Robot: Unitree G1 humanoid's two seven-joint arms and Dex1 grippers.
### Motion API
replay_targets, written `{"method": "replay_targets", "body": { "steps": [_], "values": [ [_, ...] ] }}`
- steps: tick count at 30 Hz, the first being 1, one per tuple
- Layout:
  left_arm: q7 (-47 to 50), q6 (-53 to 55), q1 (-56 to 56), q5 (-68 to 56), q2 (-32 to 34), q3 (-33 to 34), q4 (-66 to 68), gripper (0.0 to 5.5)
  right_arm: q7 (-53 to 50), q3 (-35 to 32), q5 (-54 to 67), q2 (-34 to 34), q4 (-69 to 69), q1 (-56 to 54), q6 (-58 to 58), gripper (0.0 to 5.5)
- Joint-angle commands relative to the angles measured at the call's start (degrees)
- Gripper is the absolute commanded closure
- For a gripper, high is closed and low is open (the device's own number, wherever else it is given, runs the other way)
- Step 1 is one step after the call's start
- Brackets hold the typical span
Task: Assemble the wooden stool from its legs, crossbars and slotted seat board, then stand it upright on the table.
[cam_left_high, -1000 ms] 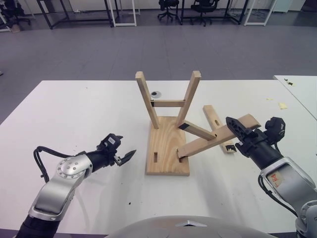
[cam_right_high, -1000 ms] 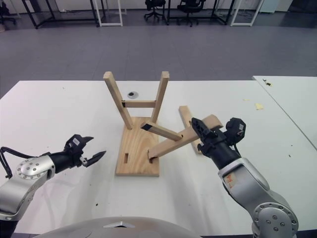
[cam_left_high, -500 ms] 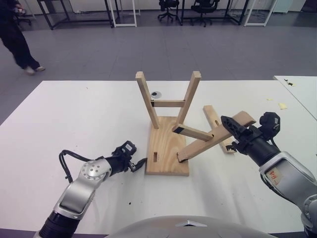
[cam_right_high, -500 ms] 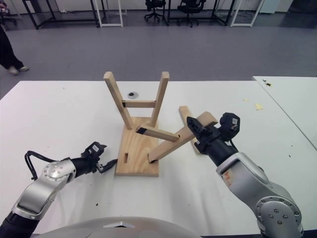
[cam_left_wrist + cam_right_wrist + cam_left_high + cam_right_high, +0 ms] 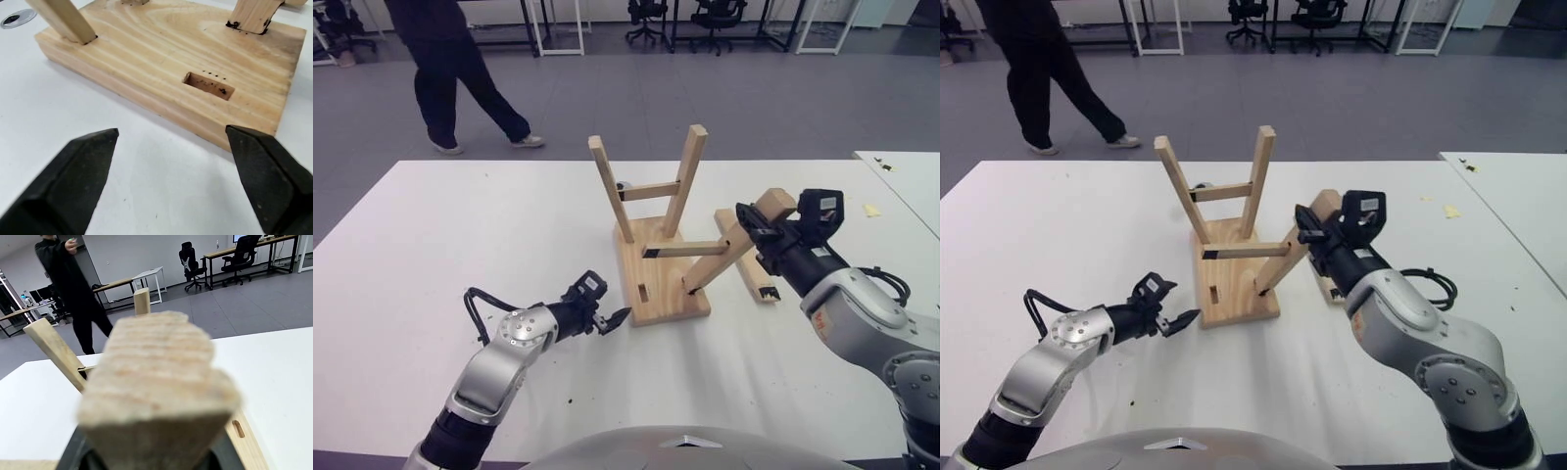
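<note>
Right gripper [image 5: 752,231] grips a tilted leg [image 5: 710,269], apparently seated in the seat board [image 5: 674,296], at the board's three o'clock; left gripper [image 5: 618,317], jaws spread, sits at seven o'clock.

I can't read a single word, number or brand anywhere from here. The nearest thing to a label is a pale sticker [image 5: 821,317] on my right forearm with a reddish scrawl on it, too small for me to make out. On the seat board [image 5: 146,44] there is a short row of dark dots beside the open slot [image 5: 209,84], and black smudges where the leg [image 5: 250,14] enters the board, but neither forms a character.
</note>
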Motion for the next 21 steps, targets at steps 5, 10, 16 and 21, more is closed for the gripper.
{"method": "replay_targets", "body": {
  "steps": [5,10,16,21],
  "values": [
    [2.18,0.90,-4.02,0.78,-3.02,-1.65,0.28,1.44,6.40,10.64,-7.21,-2.87,12.32,-2.37,14.95,4.46],
    [4.45,-0.63,-4.95,2.33,-5.80,-3.29,4.02,1.44,6.87,3.25,-2.46,-2.13,17.33,0.72,13.35,4.46],
    [6.46,-3.18,-3.39,1.44,-8.95,-1.62,8.32,1.44,10.18,-1.51,3.07,-0.40,15.96,-1.62,9.02,4.46],
    [5.14,-2.77,-2.19,-1.81,-9.87,-0.11,4.67,1.44,13.12,-3.81,1.77,0.67,15.39,-4.04,6.68,4.46]
  ]
}}
